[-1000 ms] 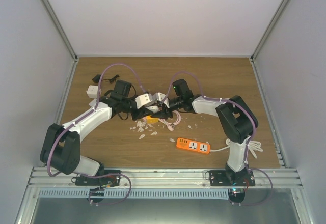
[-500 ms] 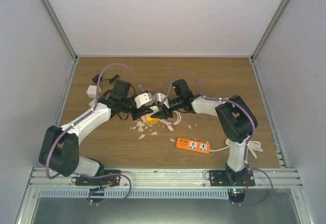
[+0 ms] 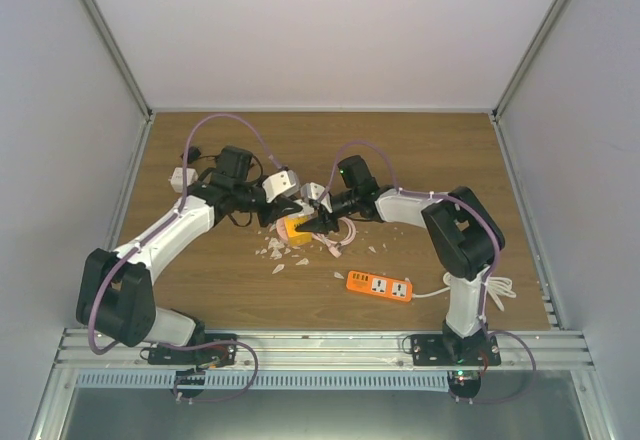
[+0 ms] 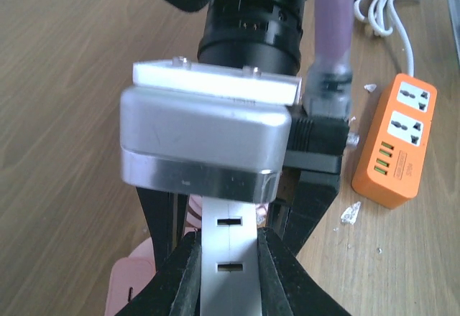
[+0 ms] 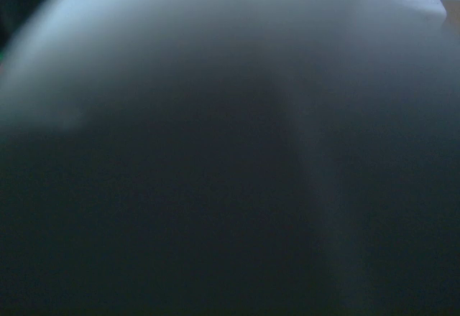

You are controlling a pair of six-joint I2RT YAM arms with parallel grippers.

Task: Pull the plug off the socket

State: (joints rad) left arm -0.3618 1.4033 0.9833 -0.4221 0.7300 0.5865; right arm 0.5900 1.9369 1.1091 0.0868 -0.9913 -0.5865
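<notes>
In the left wrist view my left gripper (image 4: 228, 235) is shut on a flat white plug (image 4: 228, 276) with two slots. The plug's far end is hidden under the silver camera block of the right wrist (image 4: 205, 140). In the top view the left gripper (image 3: 277, 212) faces the right gripper (image 3: 313, 223) at the table's middle. The right gripper's black fingers sit on either side of a yellow socket block (image 3: 295, 228). The right wrist view is dark and blurred, blocked by something very close. Whether the plug still sits in the socket is hidden.
An orange power strip (image 3: 380, 286) (image 4: 395, 143) lies front right, with its coiled white cable (image 3: 500, 290) beyond it. A white adapter (image 3: 183, 177) and a small black item (image 3: 190, 153) lie at the back left. Pale scraps (image 3: 280, 253) and a pink cable (image 3: 345, 232) lie near the grippers.
My left gripper closed on the white plug and rose, so more of the yellow socket shows. The right arm barely moved.
</notes>
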